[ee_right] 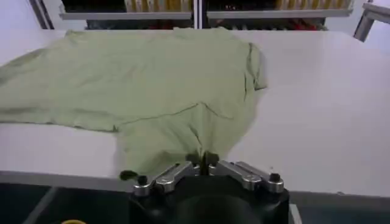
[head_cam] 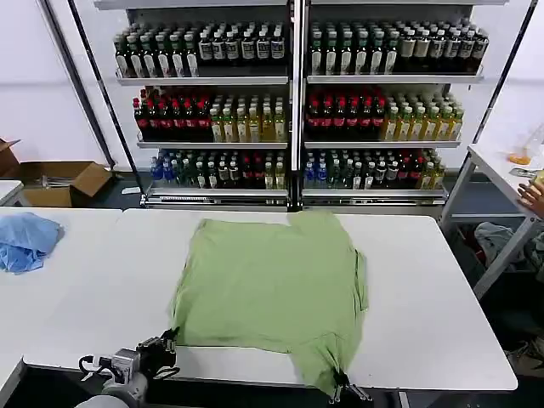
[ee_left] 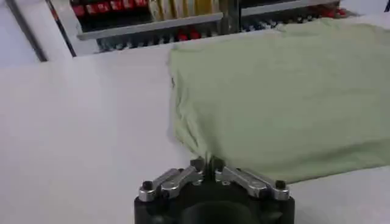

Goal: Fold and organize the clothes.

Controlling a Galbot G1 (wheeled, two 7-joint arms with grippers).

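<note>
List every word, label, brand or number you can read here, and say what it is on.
No text can be read.
Bottle labels on the metal shelving rack: too small and blurred.
Pale sage-green fabric shirt on the white table: plain surface showing, no print visible.
Brown cardboard box: no legible marking.
Light blue cloth: none.

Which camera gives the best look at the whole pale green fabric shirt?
The head view: the pale green fabric shirt lies fully in sight on the white table. The left wrist view shows its near corner; the right wrist view shows a pinched flap hanging over the table's front edge.
</note>
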